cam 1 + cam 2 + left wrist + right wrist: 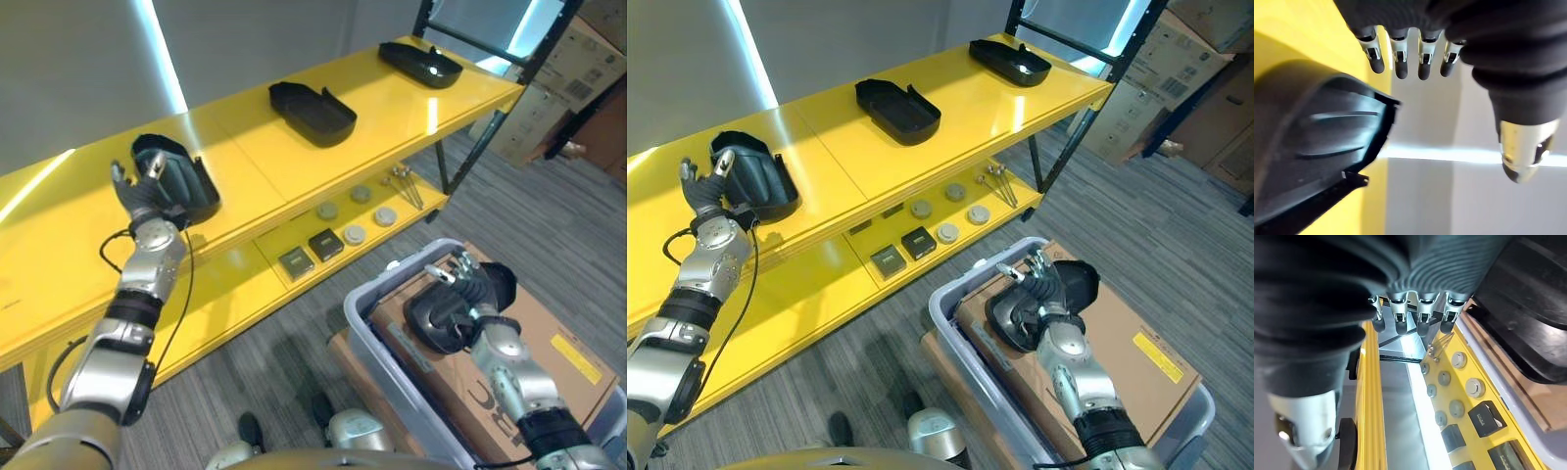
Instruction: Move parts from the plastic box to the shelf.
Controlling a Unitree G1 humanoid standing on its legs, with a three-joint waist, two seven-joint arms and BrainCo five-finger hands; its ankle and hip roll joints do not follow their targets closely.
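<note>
Resting on the cardboard in the grey plastic box [377, 338], a black moulded part [441, 318] is met by the right hand [468, 294], fingers extended; the left hand [142, 196] is spread beside a part [181, 181] already on the yellow shelf [255, 147].

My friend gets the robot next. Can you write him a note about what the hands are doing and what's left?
Left hand: open, fingers straight, beside the nearest black part on the top of the yellow shelf, not holding it.
Right hand: open, over a black part on the cardboard in the grey plastic box.
Done: three black parts sit on the top shelf.
Left: grasp the part in the box and move it up.
</note>
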